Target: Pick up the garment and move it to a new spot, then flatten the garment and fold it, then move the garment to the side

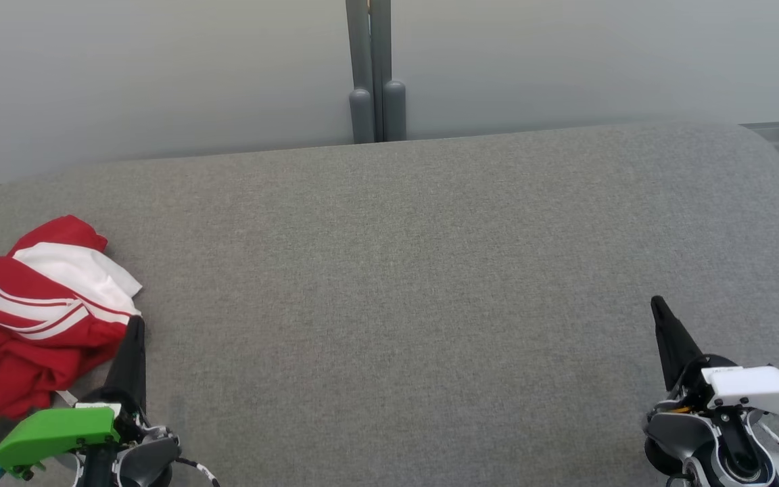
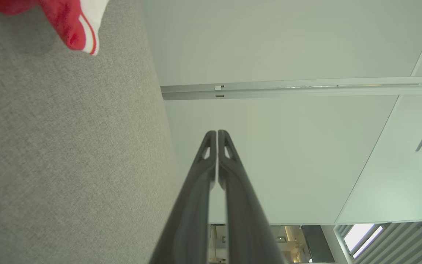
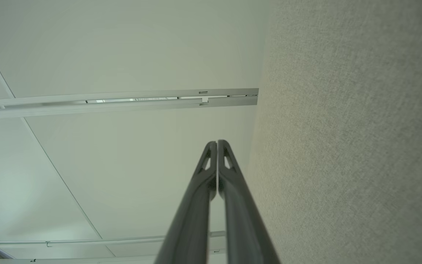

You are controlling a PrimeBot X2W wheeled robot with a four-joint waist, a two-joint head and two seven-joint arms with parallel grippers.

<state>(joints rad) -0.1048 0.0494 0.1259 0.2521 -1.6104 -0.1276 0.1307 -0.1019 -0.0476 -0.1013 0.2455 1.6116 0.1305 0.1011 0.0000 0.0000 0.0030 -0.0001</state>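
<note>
The garment (image 1: 31, 304) is red with white stripes and a white panel, and lies crumpled at the left edge of the grey fabric surface (image 1: 403, 284). My left gripper (image 1: 136, 321) stands shut right beside the garment's right edge, with nothing between its fingers. In the left wrist view the shut left gripper (image 2: 217, 132) points past the surface's edge, and a corner of the garment (image 2: 75, 25) shows at the top left. My right gripper (image 1: 656, 302) is shut and empty at the lower right, far from the garment. The right wrist view has the right gripper (image 3: 217, 142) closed, tips together.
The grey surface (image 3: 343, 146) is wide, with rounded far corners. Behind it stands a pale wall with a grey vertical post (image 1: 376, 74) at the middle. A metal rail (image 2: 299, 88) runs across the wall panels.
</note>
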